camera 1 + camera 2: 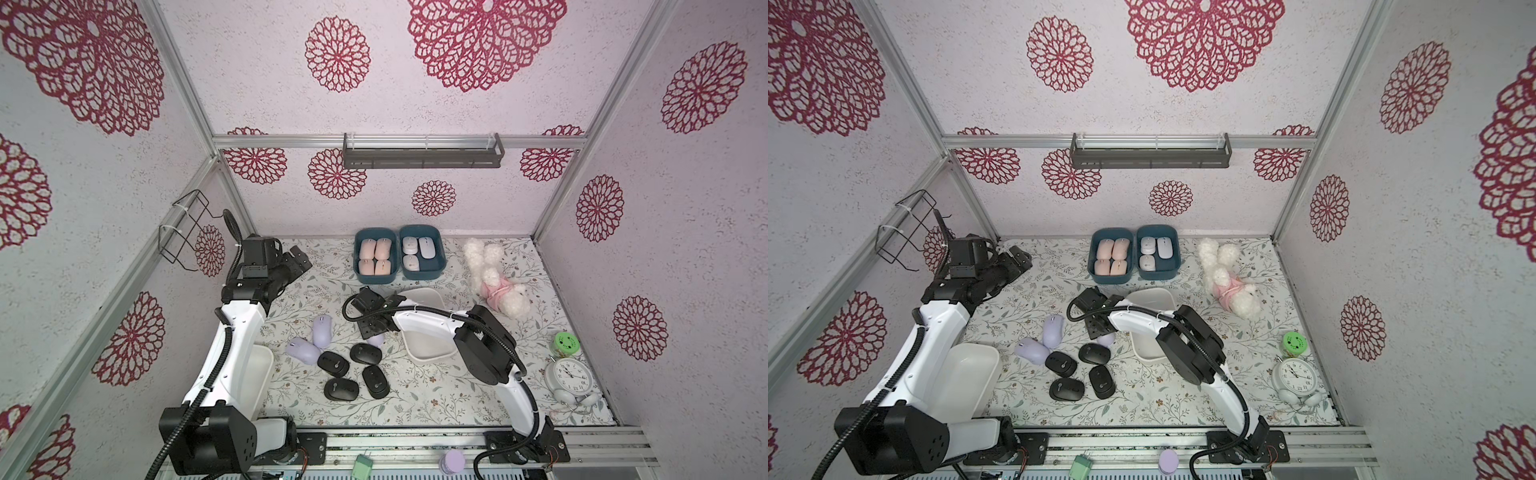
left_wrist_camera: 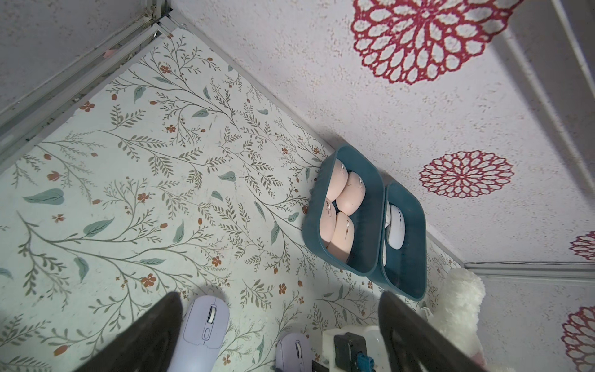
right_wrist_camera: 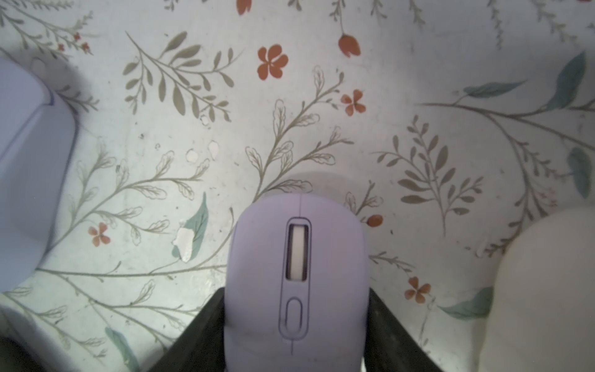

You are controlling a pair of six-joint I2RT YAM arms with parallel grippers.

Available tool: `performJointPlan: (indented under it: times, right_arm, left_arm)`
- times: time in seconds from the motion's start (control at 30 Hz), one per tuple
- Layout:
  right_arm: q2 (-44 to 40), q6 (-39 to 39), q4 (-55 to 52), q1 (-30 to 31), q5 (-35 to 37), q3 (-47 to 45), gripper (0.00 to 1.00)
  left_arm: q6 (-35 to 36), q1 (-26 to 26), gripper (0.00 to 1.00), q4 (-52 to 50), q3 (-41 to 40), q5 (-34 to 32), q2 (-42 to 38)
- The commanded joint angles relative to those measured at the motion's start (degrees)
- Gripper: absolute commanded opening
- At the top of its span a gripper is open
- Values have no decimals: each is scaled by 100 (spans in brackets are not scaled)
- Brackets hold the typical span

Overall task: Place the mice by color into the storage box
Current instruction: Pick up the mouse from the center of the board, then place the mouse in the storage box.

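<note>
four black mice (image 1: 333, 364), four peach-pink mice (image 1: 368, 250), three lilac mice (image 1: 322, 330), three pale mice (image 1: 409, 245), two teal storage boxes (image 1: 357, 258), two white bins (image 1: 424, 344), one plush toy (image 1: 490, 266), one alarm clock (image 1: 571, 372)

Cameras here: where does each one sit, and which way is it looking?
Top views: overhead at the front, looking down on the table; left arm and right arm show.
Left wrist: faces the teal boxes by the back wall; open left gripper shows.
Right wrist: looks down at a lilac mouse flanked by the right gripper.
Shared: top views and left wrist show the teal boxes.
</note>
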Motion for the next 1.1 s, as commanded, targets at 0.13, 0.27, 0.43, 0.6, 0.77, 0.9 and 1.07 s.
performJointPlan:
  times: [0.13,0.27,0.43,0.6,0.77,0.9,1.07]
  right_arm:
    - [-619,-166,294,-22,343,-66,53]
    - [-965,-349,283,-38,439,26,52]
    - [-1720,-563,351,-150,770,-359,51]
    - [-2828,-699,338,-583,1026,-1430,51]
    - [-3559,-661,503,-1004,509,-2545,51]
    - [-3547,-666,825,-1114,175,-2984,51]
    - [-3095,-772,1327,-1277,-1,-3111,51]
  left_arm:
    - [-63,106,97,167,-65,150,-71]
    - [-36,116,97,186,-76,136,-58]
    - [-15,108,97,396,-145,550,85]
    - [-36,-38,97,451,-15,1523,561]
    - [106,-446,97,327,109,1605,728]
    - [113,-525,97,317,127,1661,795]
    - [163,-516,97,300,135,1583,790]
